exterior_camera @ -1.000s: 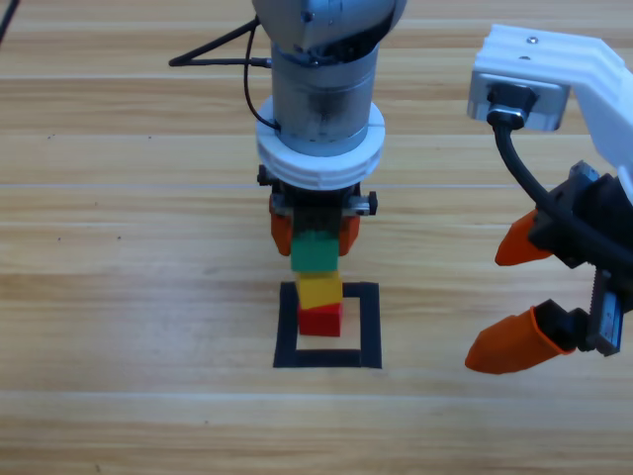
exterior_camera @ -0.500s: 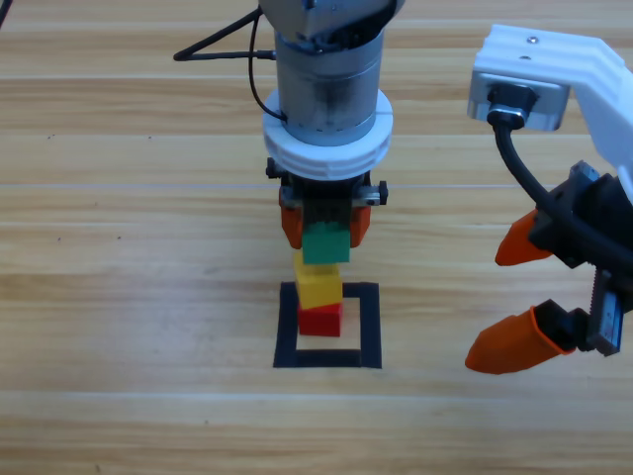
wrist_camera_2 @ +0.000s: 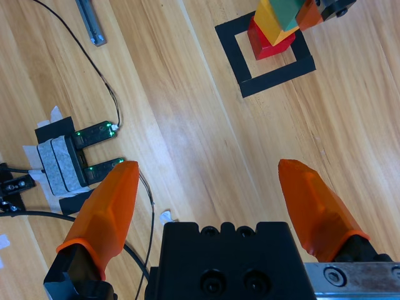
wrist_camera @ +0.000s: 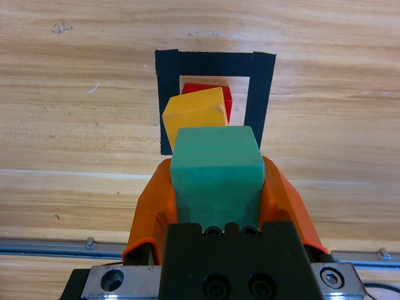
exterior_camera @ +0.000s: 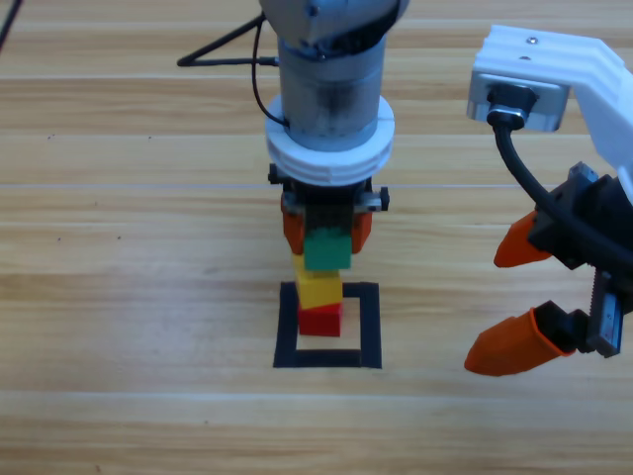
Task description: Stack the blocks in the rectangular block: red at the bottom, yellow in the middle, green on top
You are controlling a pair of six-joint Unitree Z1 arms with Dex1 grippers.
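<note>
Inside rectangular block (exterior_camera: 370, 325): yellow (exterior_camera: 318, 290) on red (exterior_camera: 320, 320).

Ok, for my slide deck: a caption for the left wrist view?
Left hand holds green cube above yellow on red, inside tape square.

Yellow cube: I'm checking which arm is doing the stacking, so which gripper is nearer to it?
Left. The left gripper sits just above the yellow cube, shut on the green cube. The right gripper waits open, well off to the side.
</note>
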